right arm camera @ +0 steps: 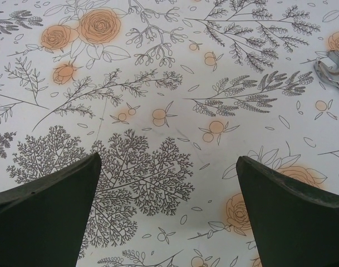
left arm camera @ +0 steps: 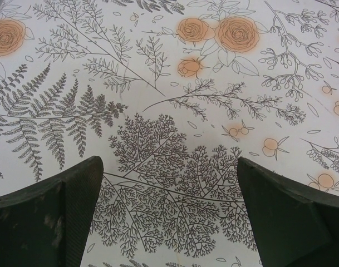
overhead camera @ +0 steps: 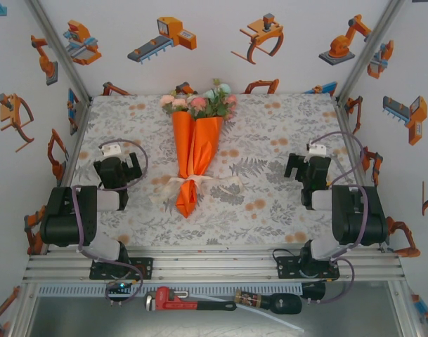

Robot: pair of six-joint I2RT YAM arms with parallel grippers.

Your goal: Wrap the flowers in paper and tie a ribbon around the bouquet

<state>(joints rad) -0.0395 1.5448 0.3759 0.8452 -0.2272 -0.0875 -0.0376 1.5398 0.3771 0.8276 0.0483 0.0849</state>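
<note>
The bouquet [overhead camera: 196, 147] lies mid-table with its blooms at the far end and the ribbon [overhead camera: 192, 182] tied near its near tip. The left gripper [left arm camera: 169, 167] and right gripper [right arm camera: 169, 161] gape empty, well apart on either side. A slack knot could let the paper [overhead camera: 199, 133] spring open.

One bouquet [overhead camera: 196, 147], one ribbon [overhead camera: 170, 184], one red wrench [overhead camera: 189, 300], one black-handled tool [overhead camera: 273, 303], two hands: left hand [left arm camera: 169, 160], right hand [right arm camera: 169, 158].

On the bench [overhead camera: 284, 133], midway between the left fingers [left arm camera: 47, 222] and the right fingers [right arm camera: 41, 211]: the bouquet [overhead camera: 196, 151], flowers [overhead camera: 199, 104] at the far end, beyond both. Around its near end, roughly level with the fingers, the ribbon [overhead camera: 199, 182].
</note>
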